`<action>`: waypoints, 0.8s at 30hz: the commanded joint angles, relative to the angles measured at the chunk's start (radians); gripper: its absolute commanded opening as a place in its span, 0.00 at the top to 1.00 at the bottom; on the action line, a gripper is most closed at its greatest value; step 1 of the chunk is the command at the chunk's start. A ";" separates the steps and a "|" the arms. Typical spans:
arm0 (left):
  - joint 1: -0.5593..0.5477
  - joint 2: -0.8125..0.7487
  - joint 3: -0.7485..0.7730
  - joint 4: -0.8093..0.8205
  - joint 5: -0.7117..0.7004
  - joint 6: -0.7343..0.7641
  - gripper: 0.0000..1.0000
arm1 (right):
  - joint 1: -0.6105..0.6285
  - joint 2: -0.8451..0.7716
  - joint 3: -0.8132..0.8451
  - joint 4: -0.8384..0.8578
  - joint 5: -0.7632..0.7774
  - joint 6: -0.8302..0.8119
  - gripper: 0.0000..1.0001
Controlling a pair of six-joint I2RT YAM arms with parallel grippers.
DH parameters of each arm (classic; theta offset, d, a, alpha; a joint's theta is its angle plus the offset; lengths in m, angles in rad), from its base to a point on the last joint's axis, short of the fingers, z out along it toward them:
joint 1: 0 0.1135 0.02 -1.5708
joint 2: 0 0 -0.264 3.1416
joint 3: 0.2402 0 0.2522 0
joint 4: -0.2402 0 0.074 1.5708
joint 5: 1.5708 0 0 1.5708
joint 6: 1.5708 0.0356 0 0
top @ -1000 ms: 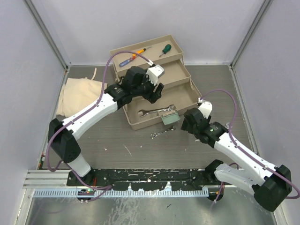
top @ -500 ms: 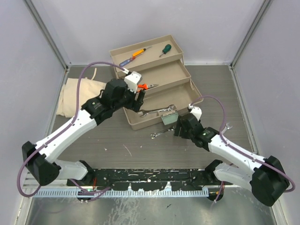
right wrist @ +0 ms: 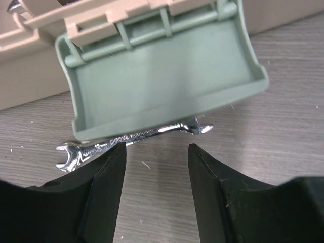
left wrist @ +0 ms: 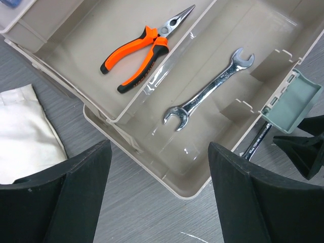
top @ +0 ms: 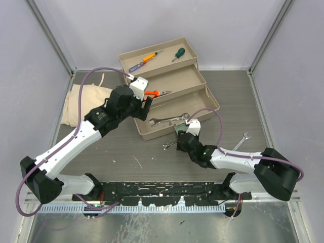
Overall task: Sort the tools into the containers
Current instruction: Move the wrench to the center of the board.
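The tan toolbox has three stepped trays. The top tray (top: 190,46) holds an orange (top: 150,55), a blue-red (top: 136,66) and a green screwdriver (top: 178,53). The orange-handled pliers (left wrist: 137,54) lie in the middle tray (left wrist: 96,30). One silver wrench (left wrist: 209,89) lies in the bottom tray (left wrist: 167,162). Another wrench (right wrist: 129,139) lies on the table, partly under the pale green latch (right wrist: 162,76). My left gripper (left wrist: 159,202) is open and empty over the box's near-left corner. My right gripper (right wrist: 157,154) is open and empty, just short of the table wrench.
A third wrench (top: 241,142) lies on the table to the right, near my right arm. A cream cloth (top: 88,104) lies left of the toolbox. Grey walls close in the table on three sides.
My left gripper drew back toward the near left, and the pliers now lie uncovered in the middle tray. My right gripper swung left to the wrench by the latch, uncovering the right-hand wrench.
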 commanded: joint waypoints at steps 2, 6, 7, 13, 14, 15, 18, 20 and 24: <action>0.006 -0.044 -0.021 0.007 -0.036 0.014 0.22 | 0.004 0.053 -0.001 0.237 0.014 -0.186 0.46; 0.008 -0.061 -0.046 0.017 -0.038 -0.004 0.22 | 0.004 0.126 -0.002 0.281 0.008 -0.209 0.49; 0.007 -0.063 -0.050 0.017 -0.037 -0.007 0.22 | 0.004 0.143 -0.005 0.298 0.005 -0.210 0.49; 0.007 -0.060 -0.045 0.003 -0.033 -0.012 0.22 | 0.004 0.208 -0.031 0.426 -0.002 -0.239 0.50; 0.008 -0.060 -0.044 0.001 -0.033 -0.010 0.22 | 0.004 0.214 -0.035 0.441 -0.005 -0.244 0.50; 0.008 -0.059 -0.043 -0.001 -0.034 -0.009 0.22 | 0.004 0.221 -0.032 0.447 -0.008 -0.249 0.50; 0.008 -0.060 -0.042 -0.005 -0.038 -0.005 0.22 | 0.004 0.244 -0.021 0.445 -0.012 -0.259 0.50; 0.007 -0.058 -0.042 -0.007 -0.037 -0.006 0.22 | 0.004 0.261 -0.009 0.426 -0.013 -0.253 0.50; 0.007 -0.064 -0.044 -0.013 -0.039 -0.013 0.22 | 0.004 0.296 0.014 0.361 -0.021 -0.221 0.52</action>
